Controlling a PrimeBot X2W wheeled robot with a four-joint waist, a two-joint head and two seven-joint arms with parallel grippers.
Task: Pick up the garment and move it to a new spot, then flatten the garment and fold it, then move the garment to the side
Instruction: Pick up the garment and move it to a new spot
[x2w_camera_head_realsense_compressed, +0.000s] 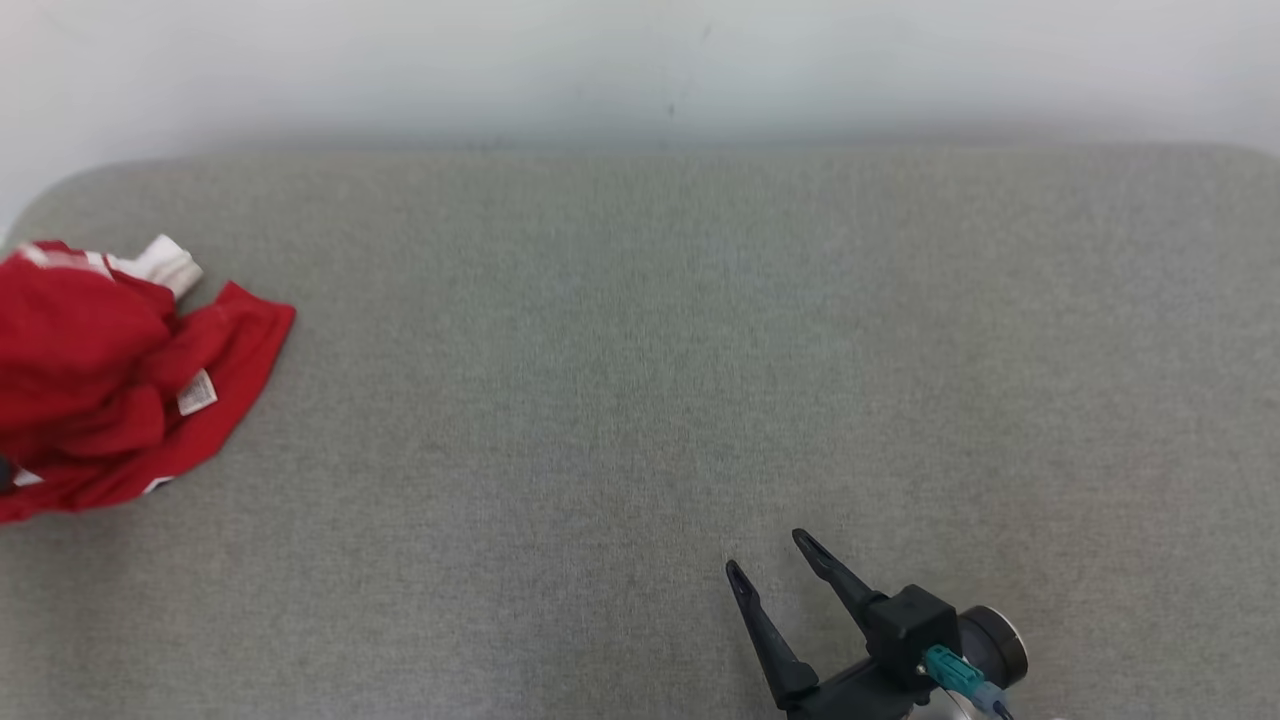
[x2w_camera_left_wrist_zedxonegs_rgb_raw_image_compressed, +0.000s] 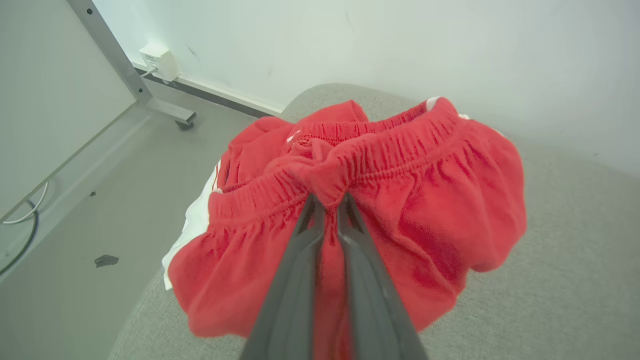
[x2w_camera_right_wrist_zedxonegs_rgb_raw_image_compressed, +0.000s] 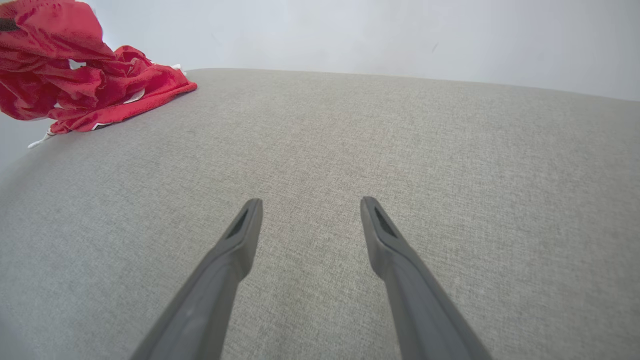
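"On the left end of the big grey pad (x2w_camera_head_realsense_compressed: 640, 400), what was that red heap?"

"That was the garment (x2w_camera_head_realsense_compressed: 110, 380), a pair of red shorts, all scrunched up. It had a stretchy waistband (x2w_camera_left_wrist_zedxonegs_rgb_raw_image_compressed: 380, 145) with lots of little gathers. There was some white trim (x2w_camera_head_realsense_compressed: 165, 262) at the back edge and a small white tag (x2w_camera_head_realsense_compressed: 197, 392) on one flap. That flap lay flat on the pad, and the rest was bunched up higher."

"Was a claw holding it?"

"Yes. The left gripper (x2w_camera_left_wrist_zedxonegs_rgb_raw_image_compressed: 326, 201) had its two dark fingers squeezed almost together. A fold of the waistband was pinched between the tips."

"And the other claw?"

"The right gripper (x2w_camera_head_realsense_compressed: 768, 551) was well apart from the shorts, low over the pad near the front. Its fingers were spread wide and held nothing."

"Was anything in the way?"

"A wide stretch of grey pad lay between the shorts and that claw. A pale wall (x2w_camera_head_realsense_compressed: 640, 60) stood right behind the pad. Off the left end I saw the floor (x2w_camera_left_wrist_zedxonegs_rgb_raw_image_compressed: 100, 200), a metal leg (x2w_camera_left_wrist_zedxonegs_rgb_raw_image_compressed: 165, 107) with a little wheel, and a white box (x2w_camera_left_wrist_zedxonegs_rgb_raw_image_compressed: 159, 61) low on the wall."
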